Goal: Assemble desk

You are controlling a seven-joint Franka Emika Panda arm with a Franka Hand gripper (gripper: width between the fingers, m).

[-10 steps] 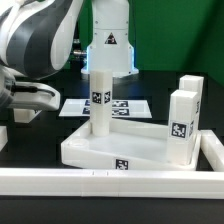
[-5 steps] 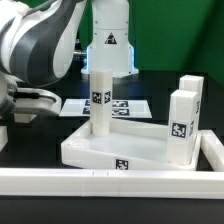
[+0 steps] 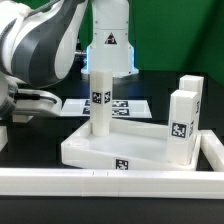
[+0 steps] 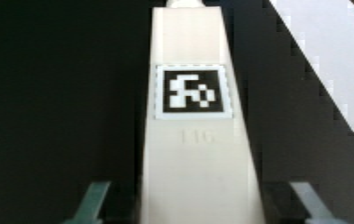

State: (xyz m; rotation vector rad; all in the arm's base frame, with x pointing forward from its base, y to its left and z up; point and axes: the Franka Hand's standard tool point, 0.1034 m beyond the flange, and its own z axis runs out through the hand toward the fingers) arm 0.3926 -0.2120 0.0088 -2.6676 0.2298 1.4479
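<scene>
**Desk:** Where does your build stand?

**Floor:** Your top (image 3: 112,148) lies flat at lower centre of the exterior view, tag on its front rim. One leg (image 3: 98,100) stands upright on it, left of centre, looking seated, though you cannot confirm the joint from here. Two more legs (image 3: 182,125) stand at the top's right edge, one behind the other. They sit on the top. A fourth leg is clearly in view in the wrist view.

**Desk:** And the gripper?

**Floor:** In the wrist view your gripper (image 4: 199,200) straddles that fourth leg (image 4: 197,120). One finger (image 4: 96,203) shows on each side of the white block. So it reads as closing on the leg, not yet clamping it. In the exterior view the hand itself is at the left edge; the arm (image 3: 40,50) fills the upper left.

**Desk:** What is left?

**Floor:** Judging by this, three legs are placed and one remains, so you are near the end. The marker board (image 3: 120,106) lies behind the top, and a border rail (image 3: 110,180) runs across the foreground, turning up the right side.
</scene>
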